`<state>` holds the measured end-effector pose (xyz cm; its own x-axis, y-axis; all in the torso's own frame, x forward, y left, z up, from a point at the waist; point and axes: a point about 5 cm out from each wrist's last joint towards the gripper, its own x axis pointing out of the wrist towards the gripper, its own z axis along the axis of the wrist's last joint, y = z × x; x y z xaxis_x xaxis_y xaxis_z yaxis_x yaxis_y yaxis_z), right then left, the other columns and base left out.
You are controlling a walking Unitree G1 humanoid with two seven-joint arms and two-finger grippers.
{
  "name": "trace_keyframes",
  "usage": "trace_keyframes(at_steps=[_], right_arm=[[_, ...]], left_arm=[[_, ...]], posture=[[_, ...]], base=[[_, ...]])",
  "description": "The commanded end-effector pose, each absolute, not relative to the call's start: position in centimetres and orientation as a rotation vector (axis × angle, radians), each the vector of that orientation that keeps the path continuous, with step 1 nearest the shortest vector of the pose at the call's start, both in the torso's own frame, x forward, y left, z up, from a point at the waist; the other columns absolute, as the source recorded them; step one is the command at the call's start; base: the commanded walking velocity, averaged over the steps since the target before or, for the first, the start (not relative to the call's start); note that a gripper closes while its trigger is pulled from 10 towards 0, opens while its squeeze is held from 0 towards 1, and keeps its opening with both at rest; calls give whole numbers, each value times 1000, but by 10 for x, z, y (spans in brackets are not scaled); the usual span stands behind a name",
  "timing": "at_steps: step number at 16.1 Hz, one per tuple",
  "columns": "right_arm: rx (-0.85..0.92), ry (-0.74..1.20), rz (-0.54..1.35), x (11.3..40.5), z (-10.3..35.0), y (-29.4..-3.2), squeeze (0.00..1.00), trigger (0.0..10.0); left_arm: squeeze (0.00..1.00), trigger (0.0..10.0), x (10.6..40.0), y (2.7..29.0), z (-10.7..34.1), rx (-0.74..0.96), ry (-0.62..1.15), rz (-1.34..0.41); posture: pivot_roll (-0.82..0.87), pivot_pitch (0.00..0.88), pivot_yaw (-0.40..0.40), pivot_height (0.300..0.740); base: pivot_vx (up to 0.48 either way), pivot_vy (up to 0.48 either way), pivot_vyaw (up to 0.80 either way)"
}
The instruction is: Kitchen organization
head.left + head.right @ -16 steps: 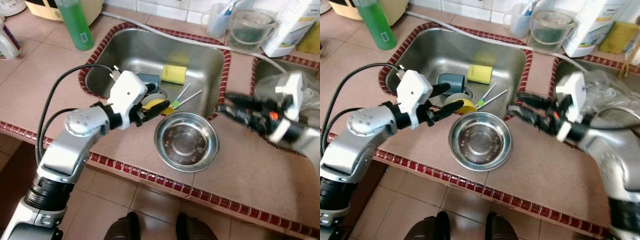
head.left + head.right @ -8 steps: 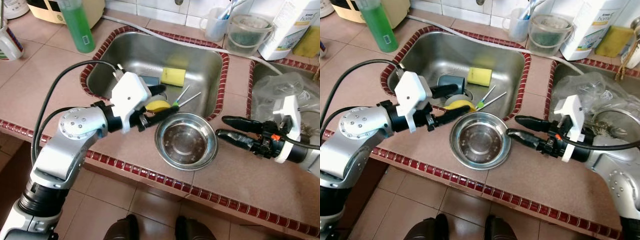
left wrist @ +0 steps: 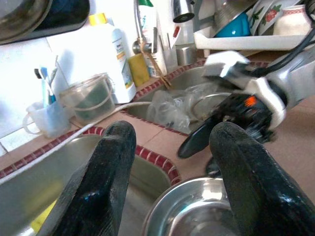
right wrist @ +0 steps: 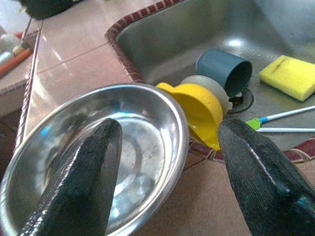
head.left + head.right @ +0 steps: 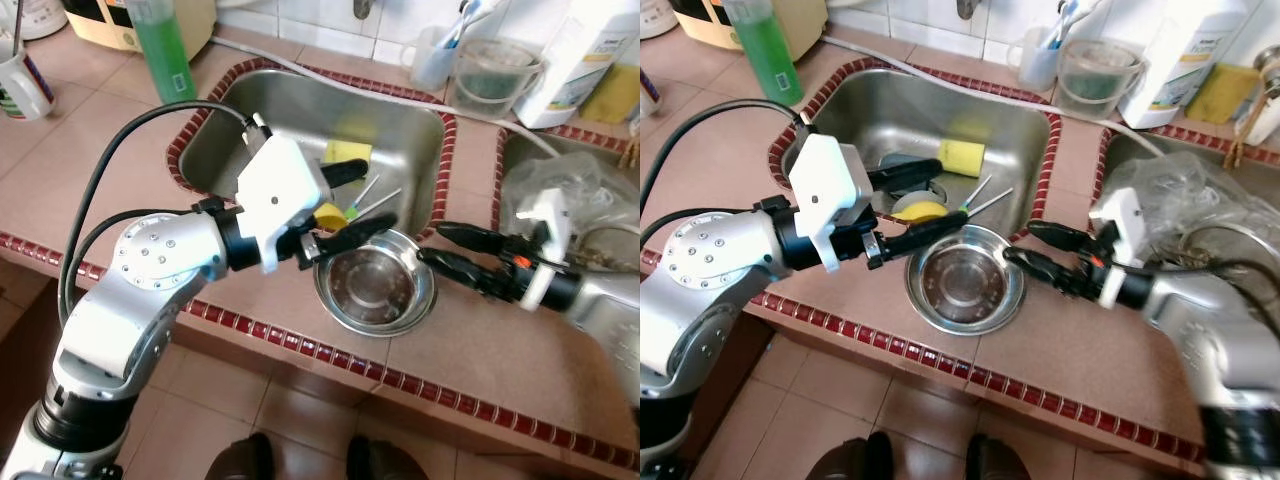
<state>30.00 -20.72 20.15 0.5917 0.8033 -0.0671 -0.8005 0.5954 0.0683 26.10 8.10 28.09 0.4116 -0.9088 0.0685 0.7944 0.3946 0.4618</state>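
Shiny round steel bowl (image 5: 374, 290) on tiled counter (image 5: 500, 350), left pincer (image 5: 362, 200) and right pincer (image 5: 432, 246) both spread open beside it

silver left arm (image 5: 150, 290) showing round screws | black cable (image 5: 100, 215) looping overhead | white wrist housing (image 5: 280, 195) | black fingers (image 5: 345, 235) | orange marking on right gripper (image 5: 450, 250)

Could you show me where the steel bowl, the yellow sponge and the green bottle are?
steel bowl (image 5: 964, 279), right eye view, the inside bottom.
yellow sponge (image 5: 962, 157), right eye view, the middle of its top face.
green bottle (image 5: 767, 57), right eye view, the middle of its body.
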Motion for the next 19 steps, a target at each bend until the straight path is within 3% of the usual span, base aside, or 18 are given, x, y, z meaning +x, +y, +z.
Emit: trace_keyframes(at_steps=[1, 7, 13, 14, 15, 19], right_arm=[[38, 111, 948, 303, 196, -205, 0, 10000], [156, 171, 1027, 314, 181, -190, 0, 10000], [226, 357, 1085, 305, 168, -198, 0, 10000], [247, 391, 1067, 304, 167, -202, 0, 5843], [263, 384, 1082, 302, 169, -204, 0, 0], [321, 370, 1077, 301, 174, -208, 0, 0]], left_arm=[[0, 10000, 255, 76, 275, 381, -314, -1130], [0, 10000, 248, 72, 250, 374, -210, -1164], [0, 10000, 248, 73, 254, 373, -219, -1153], [0, 10000, 249, 73, 255, 372, -219, -1148], [0, 10000, 249, 73, 256, 372, -220, -1145], [0, 10000, 251, 73, 258, 369, -226, -1139]], posture=[[-71, 197, -58, 740], [-61, 220, -54, 740], [-60, 240, -53, 740], [-60, 244, -53, 740], [-62, 242, -51, 740], [-67, 249, -48, 740]], base=[[0, 0, 0], [0, 0, 0], [0, 0, 0], [0, 0, 0], [0, 0, 0], [0, 0, 0]])
